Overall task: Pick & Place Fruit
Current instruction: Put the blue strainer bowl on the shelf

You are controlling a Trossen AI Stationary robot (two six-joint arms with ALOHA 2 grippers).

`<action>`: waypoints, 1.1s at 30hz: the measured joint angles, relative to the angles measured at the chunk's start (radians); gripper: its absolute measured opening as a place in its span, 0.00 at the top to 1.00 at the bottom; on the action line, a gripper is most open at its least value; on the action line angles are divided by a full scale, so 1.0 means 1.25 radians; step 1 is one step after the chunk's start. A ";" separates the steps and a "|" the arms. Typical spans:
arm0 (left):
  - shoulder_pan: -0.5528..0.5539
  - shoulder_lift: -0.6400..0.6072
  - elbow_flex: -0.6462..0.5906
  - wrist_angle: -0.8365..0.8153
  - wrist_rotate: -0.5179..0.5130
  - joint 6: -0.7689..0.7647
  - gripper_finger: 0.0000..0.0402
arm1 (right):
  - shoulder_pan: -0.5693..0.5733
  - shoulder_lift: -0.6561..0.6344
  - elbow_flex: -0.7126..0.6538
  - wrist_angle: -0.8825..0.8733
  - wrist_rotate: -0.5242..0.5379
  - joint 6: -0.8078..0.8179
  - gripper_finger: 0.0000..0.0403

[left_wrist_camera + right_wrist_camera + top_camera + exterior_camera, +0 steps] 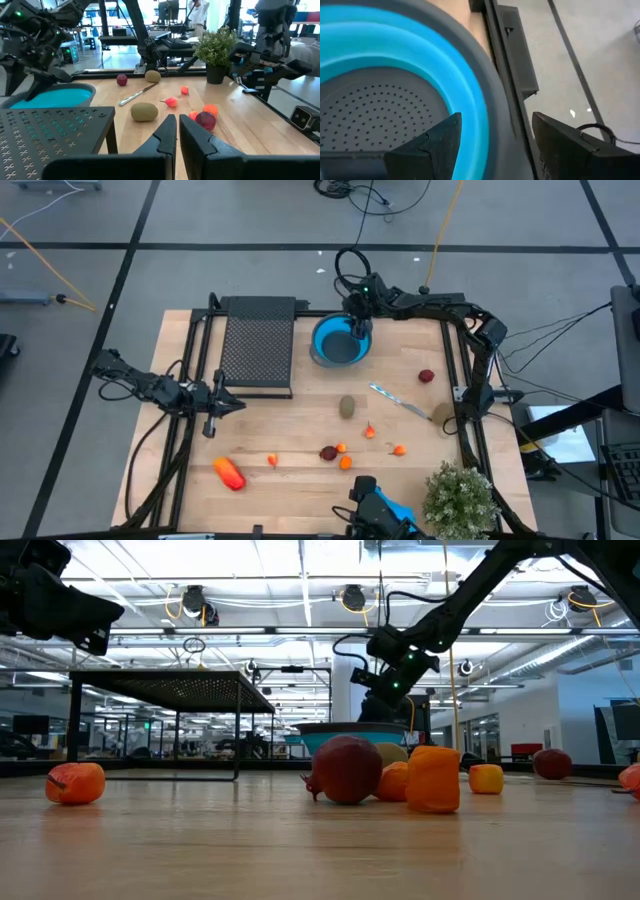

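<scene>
While left tool [222,405] waits, right tool [358,326] parted over bowl [330,350]

The high view looks straight down on the whole table [300,430], with the bowl [340,343] at upper centre. The low view sits at table-top height, close behind the fruit [347,769] at frame centre, facing level toward the bowl [350,730] and the room beyond. The left wrist view looks across the table [250,120] at the same fruit [205,120] and bowl [50,96]; the right wrist view looks down at close range into the bowl [395,100].
</scene>
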 joint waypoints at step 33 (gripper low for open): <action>0.000 0.000 0.000 0.000 0.000 0.000 0.95 | 0.010 0.007 0.001 -0.010 0.001 0.029 0.91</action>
